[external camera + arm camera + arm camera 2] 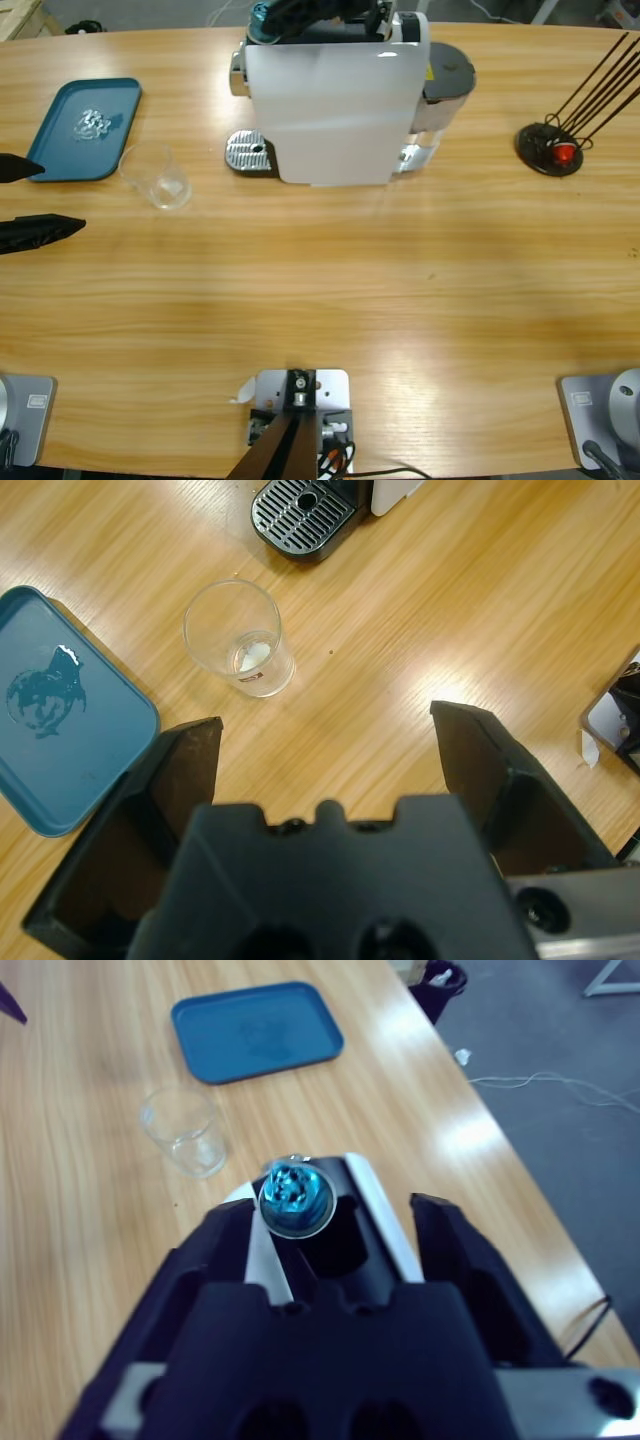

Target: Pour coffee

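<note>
On the table left of the coffee machine (335, 105), a clear tumbler (157, 176) is seen standing upright, and no coffee can be made out in it; only a pale glint shows at its base in the left wrist view, so nothing appears to have been poured yet. The glass is parked beside the drip grate (249, 152), not on it, just next to the blue tray (60, 150), which carries a small wet patch. The left gripper (325, 745) is held above the table with its jaws spread wide and nothing between them, lined up toward the tumbler, probably for a grasp. Over the machine's top, the right gripper (330, 1210) is poised, jaws parted and apparently empty, with a blue capsule (296, 1196) seen between them beside the loading slot. A black stand (550, 148) is left far right.
</note>
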Tool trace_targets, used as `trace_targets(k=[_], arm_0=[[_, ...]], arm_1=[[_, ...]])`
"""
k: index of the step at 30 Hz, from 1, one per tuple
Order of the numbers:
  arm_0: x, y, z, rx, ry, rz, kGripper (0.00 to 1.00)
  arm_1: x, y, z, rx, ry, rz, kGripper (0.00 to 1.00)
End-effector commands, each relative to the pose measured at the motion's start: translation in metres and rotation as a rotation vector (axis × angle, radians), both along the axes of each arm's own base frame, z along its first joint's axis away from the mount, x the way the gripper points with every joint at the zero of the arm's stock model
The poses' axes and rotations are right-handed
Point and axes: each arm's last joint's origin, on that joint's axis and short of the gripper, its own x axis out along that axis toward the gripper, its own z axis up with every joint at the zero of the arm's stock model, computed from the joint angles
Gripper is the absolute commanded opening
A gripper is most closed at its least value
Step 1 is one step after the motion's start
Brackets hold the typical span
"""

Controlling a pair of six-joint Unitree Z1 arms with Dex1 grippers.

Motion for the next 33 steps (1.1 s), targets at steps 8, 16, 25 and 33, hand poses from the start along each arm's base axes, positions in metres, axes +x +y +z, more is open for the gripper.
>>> trace_targets(k=[8, 16, 25, 33], arm_0=[[-0.002, 0.000, -0.012, 0.002, 0.040, 0.001, 0.904], [-0.002, 0.000, -0.014, 0.006, 0.047, 0.002, 0.904], [-0.002, 0.000, -0.014, 0.006, 0.046, 0.001, 0.904], [-0.001, 0.000, -0.014, 0.007, 0.048, 0.001, 0.904]], arm_1=[[0.008, 0.010, 0.021, 0.002, -0.075, -0.093, 0.996], [-0.012, 0.047, -0.004, -0.110, -0.073, -0.109, 0.996], [-0.015, 0.042, -0.005, -0.126, -0.075, -0.130, 0.996], [-0.019, 0.039, -0.021, -0.159, -0.035, -0.124, 0.996]])
